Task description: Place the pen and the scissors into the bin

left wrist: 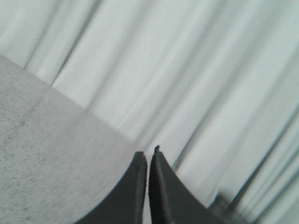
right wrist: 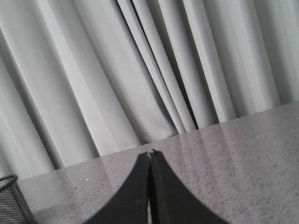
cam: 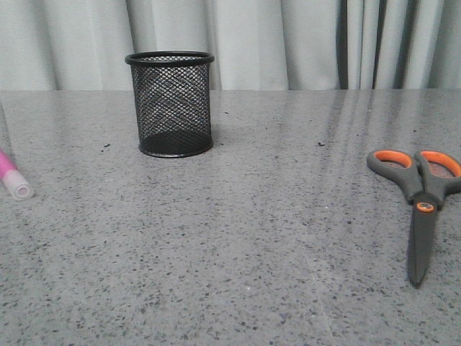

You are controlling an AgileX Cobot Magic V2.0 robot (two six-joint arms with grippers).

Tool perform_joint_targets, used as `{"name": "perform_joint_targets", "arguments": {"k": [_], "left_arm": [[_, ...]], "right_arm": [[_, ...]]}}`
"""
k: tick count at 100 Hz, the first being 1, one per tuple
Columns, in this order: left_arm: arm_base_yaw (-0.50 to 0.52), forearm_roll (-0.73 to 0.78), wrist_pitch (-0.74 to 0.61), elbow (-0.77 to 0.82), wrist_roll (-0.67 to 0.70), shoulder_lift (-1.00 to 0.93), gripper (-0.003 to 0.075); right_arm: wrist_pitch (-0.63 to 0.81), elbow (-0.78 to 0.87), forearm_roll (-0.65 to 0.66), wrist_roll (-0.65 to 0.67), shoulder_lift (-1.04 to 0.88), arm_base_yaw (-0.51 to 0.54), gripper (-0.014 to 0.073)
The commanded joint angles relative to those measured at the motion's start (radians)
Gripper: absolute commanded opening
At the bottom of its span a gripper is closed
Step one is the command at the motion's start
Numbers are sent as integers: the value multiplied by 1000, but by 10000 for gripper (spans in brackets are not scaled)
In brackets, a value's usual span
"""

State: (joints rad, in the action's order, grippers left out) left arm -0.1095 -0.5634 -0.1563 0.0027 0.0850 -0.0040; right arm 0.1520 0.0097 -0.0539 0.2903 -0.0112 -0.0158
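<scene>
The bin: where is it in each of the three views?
Front: bin stands upright, left of centre, towards the table's far edge.
Left wrist: not in view.
Right wrist: only its rim and mesh show, at the lower left corner.
Shared landmark: the grey curtain behind the table.

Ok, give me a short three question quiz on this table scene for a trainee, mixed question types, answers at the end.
1. True or false: the grey-and-orange-handled scissors already sit inside the black wire-mesh pen cup.
2. Multiple choice: in the front view, the bright pink pen with a white cap lies A) at the table's left edge, B) beside the scissors, C) in the cup.
3. Fill in: both the left gripper and the right gripper are ____ and hold nothing.

Key: 1 false, they lie on the speckled grey table; 2 A; 3 shut.
</scene>
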Motion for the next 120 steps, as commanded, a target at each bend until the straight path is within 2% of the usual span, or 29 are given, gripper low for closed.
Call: {"name": "perform_joint_targets", "arguments": {"k": [1,6,13,30,40,47,60,66,74,90,106,120], "left_arm": [[-8,-264,-141,32,6,-32,-19],[-8,-371,-145,32,6,-32,-19],[-8,-438,-141,39,6,-32,-19],[-8,-439,-64,35,6,-32,-18],[-8,-421,-22,16,6,-30,6],[-8,-325,34,-22,5,-30,99],[-8,-83,231,-146,5,21,363],[-8,-32,334,-220,5,85,421],[-8,4,435,-308,0,195,397],[-8,98,629,-512,-5,485,308],[-8,145,808,-713,8,771,304],[-8,160,865,-838,30,977,304]], "right_arm": [[62,12,-23,42,-18,8,-76],[60,10,-23,52,-18,8,-76],[43,-3,-23,54,-18,8,-76],[-70,-66,-23,54,-18,8,-72],[-135,-113,-23,54,-16,8,-13],[-165,-145,-23,54,-5,3,72],[-279,-215,-23,54,56,-40,286],[-347,-256,-23,54,112,-72,358],[-419,-307,-23,42,191,-116,377],[-423,-386,-23,38,367,-184,357],[-426,-434,-23,38,495,-209,357],[-446,-450,-23,38,527,-220,357]]}}
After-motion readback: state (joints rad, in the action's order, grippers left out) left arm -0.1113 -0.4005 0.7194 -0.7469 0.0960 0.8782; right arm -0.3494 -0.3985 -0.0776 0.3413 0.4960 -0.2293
